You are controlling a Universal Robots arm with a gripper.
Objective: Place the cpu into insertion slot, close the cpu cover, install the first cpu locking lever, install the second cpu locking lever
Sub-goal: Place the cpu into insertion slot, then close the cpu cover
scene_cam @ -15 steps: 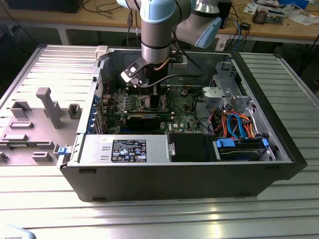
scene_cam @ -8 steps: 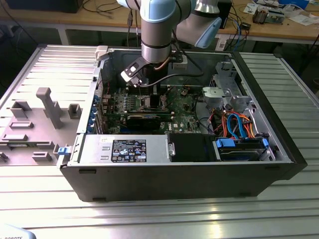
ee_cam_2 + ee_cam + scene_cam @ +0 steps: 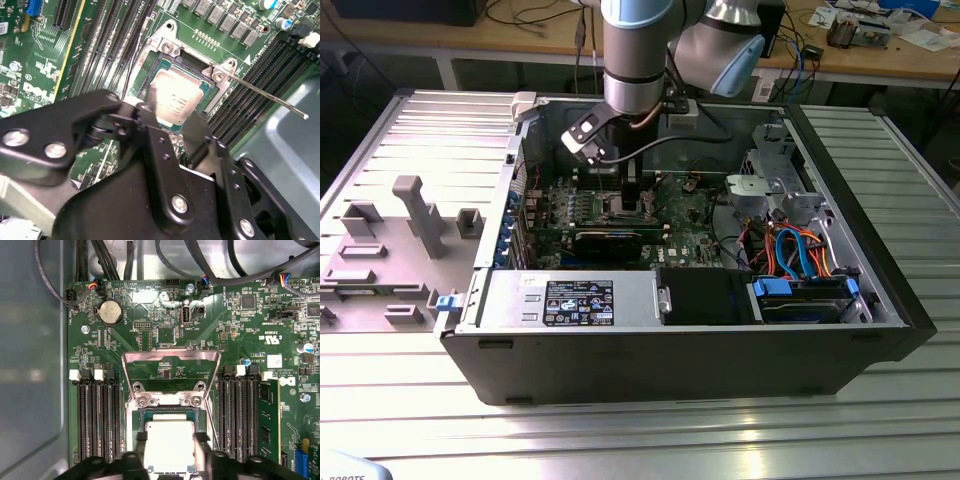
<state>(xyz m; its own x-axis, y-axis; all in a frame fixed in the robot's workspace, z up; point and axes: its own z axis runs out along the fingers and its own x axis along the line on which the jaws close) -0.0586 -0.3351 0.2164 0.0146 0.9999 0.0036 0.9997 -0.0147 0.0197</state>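
From my desk I see the gripper (image 3: 174,119) low inside the open computer case (image 3: 680,350), its tips part open and still closing just above the cpu (image 3: 169,437); I read that as not yet holding the chip. The cpu sits square in the insertion slot (image 3: 170,413), within its rim; whether it rests fully on the contacts, I can't tell from these angles.

My worries:
- If the chip ends up tilted or turned off its keying, a corner could dig into the contact field and bend pins; a slip in the pincer's hold would cause that.
- The cpu cover (image 3: 171,356) stands raised on its hinge just beyond the slot; a knock from the wrist could drop it onto the chip or the tips.
- A thin locking lever (image 3: 265,97) sticks out free beside the socket, over the memory slots (image 3: 97,425); I judge the gripper body could snag it on any sideways move.
- Closing the tips unevenly could drag the chip sideways in the slot.

My count: one arm (image 3: 635,60); one gripper; one cpu; one insertion slot; one cpu cover, not closed; one lever rod I can make out clearly; two banks of memory slots, one either side of the socket; one round coin battery (image 3: 110,313) on the green board (image 3: 240,330).
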